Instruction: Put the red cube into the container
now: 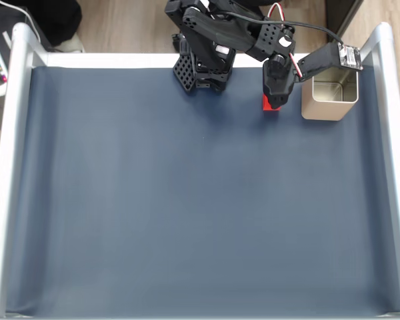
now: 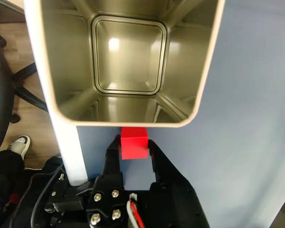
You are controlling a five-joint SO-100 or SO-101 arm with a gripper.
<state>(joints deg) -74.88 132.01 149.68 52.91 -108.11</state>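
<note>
The red cube (image 2: pixel 134 143) sits between the two black fingers of my gripper (image 2: pixel 134 146), which is shut on it. In the fixed view the cube (image 1: pixel 269 104) shows as a red patch under the gripper (image 1: pixel 273 100), near the mat's far edge. The container (image 1: pixel 330 100), a square silver tin with no lid, stands just right of the gripper in that view. From the wrist camera I look straight into the empty container (image 2: pixel 128 104), and the cube is just short of its near rim. Whether the cube is lifted off the mat I cannot tell.
A dark blue mat (image 1: pixel 187 200) covers the table, framed by silver rails (image 1: pixel 10 167) on both sides. The arm's black base (image 1: pixel 203 53) stands at the far edge, left of the gripper. A person's shoe (image 2: pixel 19 142) and chair legs show beyond the table's edge.
</note>
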